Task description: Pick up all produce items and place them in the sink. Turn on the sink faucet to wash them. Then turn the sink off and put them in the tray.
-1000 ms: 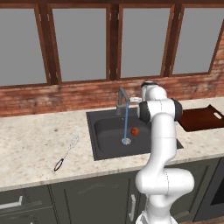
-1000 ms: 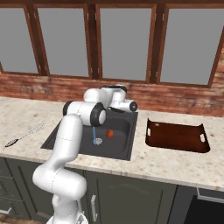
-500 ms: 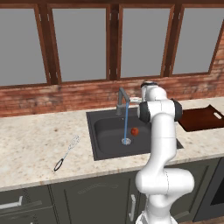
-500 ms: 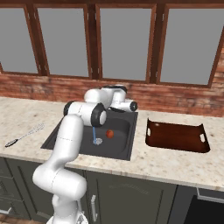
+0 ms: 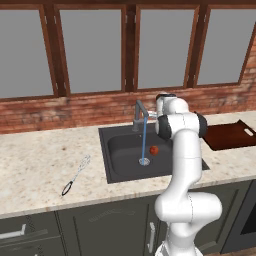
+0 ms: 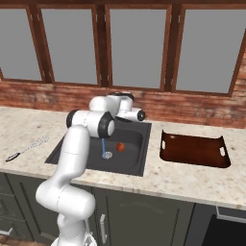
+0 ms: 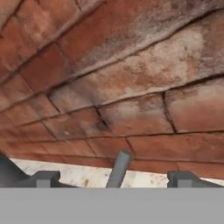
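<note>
The tomato sits in the sink by the running faucet [image 5: 139,113]; next our open hand [image 7: 114,178] should shut its lever [image 7: 118,168].

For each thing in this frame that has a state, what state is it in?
sink faucet: on, water streaming to the drain
sink: holds the fruit, water running in
red-orange fruit: in the basin, beside the stream
tray: nothing on it
whisk: lying on the counter
gripper: open, fingers either side of the faucet handle

A kitchen: a black sink [image 5: 120,150] with running faucet [image 5: 139,114] set in a speckled stone tabletop [image 5: 40,165], dark cabinets [image 5: 100,230] below, brick wall [image 5: 65,112] and windows [image 5: 90,50] behind.
</note>
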